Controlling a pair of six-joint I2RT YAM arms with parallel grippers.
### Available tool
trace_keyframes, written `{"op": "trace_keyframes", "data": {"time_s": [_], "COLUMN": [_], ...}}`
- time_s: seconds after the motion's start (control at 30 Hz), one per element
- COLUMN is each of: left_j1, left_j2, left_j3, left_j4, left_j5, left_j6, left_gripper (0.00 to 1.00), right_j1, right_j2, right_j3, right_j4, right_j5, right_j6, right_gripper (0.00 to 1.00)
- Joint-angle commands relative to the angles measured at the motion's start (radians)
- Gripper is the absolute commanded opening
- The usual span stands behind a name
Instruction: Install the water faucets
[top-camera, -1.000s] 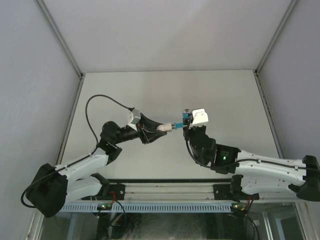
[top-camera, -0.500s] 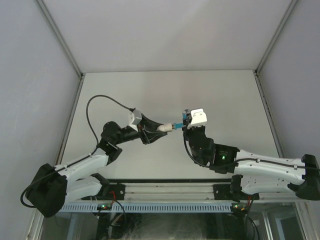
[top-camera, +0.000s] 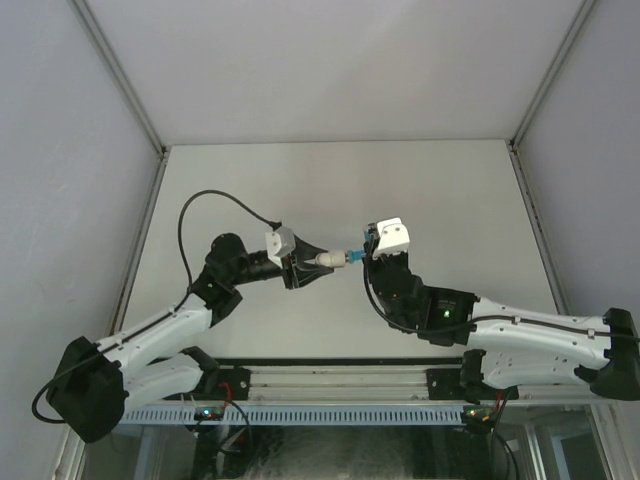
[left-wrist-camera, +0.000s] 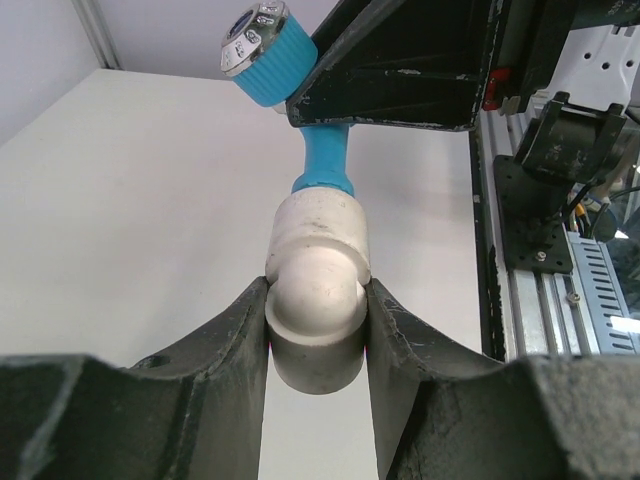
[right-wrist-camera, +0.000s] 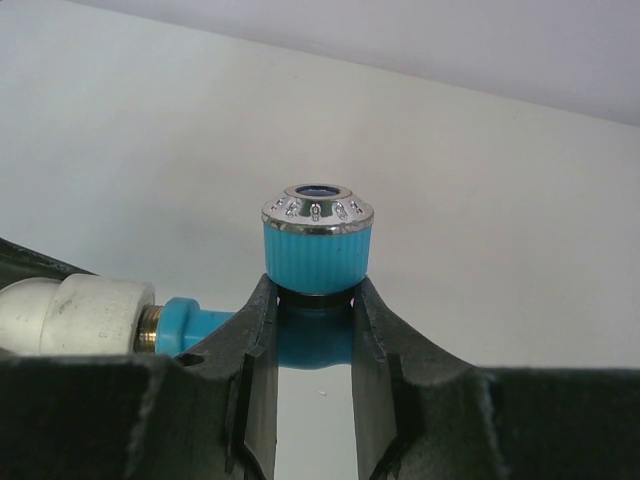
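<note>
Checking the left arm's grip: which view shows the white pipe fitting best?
Left wrist: the white pipe fitting fills the centre, clamped in the left gripper. Right wrist shows only its end at the left edge; top external shows it tiny.

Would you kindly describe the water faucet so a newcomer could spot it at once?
Look above the middle of the white table. There the right claw grips the water faucet: bright blue with a ribbed, silver-rimmed knob, unlike the white-grey pipe fitting it joins in the left claw.
</note>
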Motion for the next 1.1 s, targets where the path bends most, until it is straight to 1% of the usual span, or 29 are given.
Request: {"op": "trace_keyframes", "data": {"time_s": [0.0,0.23,0.37,0.47,0.57,0.63,0.77,0.9,0.97,1.07], "left_j1": [-0.007,-0.007,-0.007,-0.018,-0.046,-0.062,-0.086,-0.11,-0.125,-0.134], "left_j2": [-0.015,-0.014,-0.006,-0.023,-0.051,-0.057,-0.07,-0.082,-0.086,-0.09], "left_j3": [0.007,-0.041,-0.029,-0.01,0.016,0.032,0.022,0.018,0.014,0.0], "left_j4": [0.068,0.223,0.196,0.101,-0.041,-0.109,-0.119,-0.145,-0.156,-0.137], "left_j5": [-0.069,-0.092,-0.058,-0.071,-0.129,-0.159,-0.232,-0.299,-0.334,-0.326], "left_j6": [0.035,-0.041,-0.017,0.053,0.197,0.263,0.324,0.404,0.44,0.466], "left_gripper": [0.0,0.0,0.0,0.0,0.0,0.0,0.0,0.0,0.0,0.0], "right_j1": [0.002,-0.064,-0.071,-0.067,-0.063,-0.066,-0.07,-0.082,-0.097,-0.121], "right_j2": [-0.034,-0.082,-0.082,-0.072,-0.057,-0.049,-0.04,-0.03,-0.031,-0.029], "right_j3": [0.066,0.073,0.085,0.113,0.139,0.15,0.155,0.169,0.17,0.169], "right_j4": [-0.001,-0.085,-0.103,-0.136,-0.168,-0.178,-0.181,-0.219,-0.229,-0.243], "right_j5": [-0.151,-0.281,-0.3,-0.3,-0.299,-0.312,-0.347,-0.372,-0.408,-0.454], "right_j6": [0.147,0.284,0.275,0.279,0.284,0.292,0.318,0.354,0.373,0.389], "right_gripper": [0.0,0.0,0.0,0.0,0.0,0.0,0.0,0.0,0.0,0.0]}}
